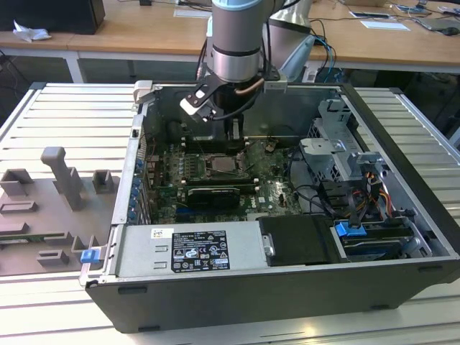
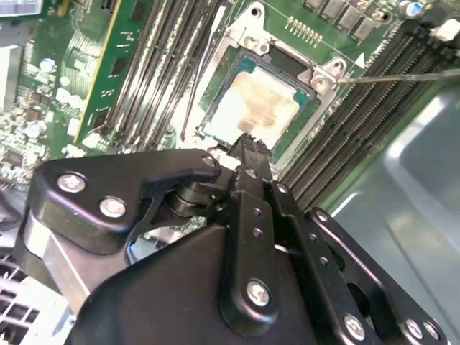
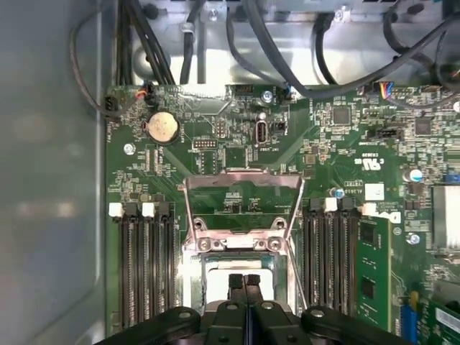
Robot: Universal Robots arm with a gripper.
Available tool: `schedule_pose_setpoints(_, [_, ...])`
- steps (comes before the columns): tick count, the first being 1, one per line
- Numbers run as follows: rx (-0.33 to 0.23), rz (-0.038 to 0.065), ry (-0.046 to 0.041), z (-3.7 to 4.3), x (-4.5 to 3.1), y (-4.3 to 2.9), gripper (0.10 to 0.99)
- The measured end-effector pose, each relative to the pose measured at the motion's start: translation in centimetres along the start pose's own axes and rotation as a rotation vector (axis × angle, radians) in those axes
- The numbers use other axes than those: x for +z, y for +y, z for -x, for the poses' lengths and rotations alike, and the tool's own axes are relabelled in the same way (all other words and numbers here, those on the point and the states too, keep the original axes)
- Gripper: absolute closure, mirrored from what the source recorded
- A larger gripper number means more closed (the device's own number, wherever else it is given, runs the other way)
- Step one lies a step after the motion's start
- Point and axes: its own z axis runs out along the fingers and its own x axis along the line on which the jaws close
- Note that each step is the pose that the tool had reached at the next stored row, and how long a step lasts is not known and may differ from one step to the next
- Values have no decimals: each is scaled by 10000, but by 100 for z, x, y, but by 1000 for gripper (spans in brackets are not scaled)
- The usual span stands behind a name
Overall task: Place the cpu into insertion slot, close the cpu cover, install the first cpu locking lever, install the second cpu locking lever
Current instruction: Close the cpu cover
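Currently you have the cpu point(image 2: 251, 108) lying flat in the insertion slot point(image 2: 248, 39), on the green board point(image 3: 237, 144) a little toward the exterior view's left of the middle of the open computer case point(image 1: 237, 305). The cpu cover point(image 3: 241, 178) stands raised open along one edge of the slot. Note the gripper point(image 3: 244, 280) is clenched, fingertips pressed together with nothing between them, low over the cpu's opposite edge; you cannot tell whether it touches.

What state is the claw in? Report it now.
Claw: closed, holding nothing, poised over the cpu.
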Motion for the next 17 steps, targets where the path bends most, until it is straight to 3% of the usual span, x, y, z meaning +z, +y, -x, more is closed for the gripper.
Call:
schedule_pose_setpoints(2, [1,0,0,2,-153,6,980])
schedule_pose_setpoints(4, [0,-1,-1,3,-206,13,980])
schedule_pose_setpoints(5, [0,-13,2,1,-226,151,980])
schedule_pose_setpoints(6, [0,-17,0,1,-257,189,980])
schedule_pose_setpoints(7, [0,-16,1,0,-289,287,980])
schedule_pose_setpoints(12, [-13,-17,1,-3,-280,466,980])
schedule_pose_setpoints(17, [-180,-15,6,-4,-270,533,980])
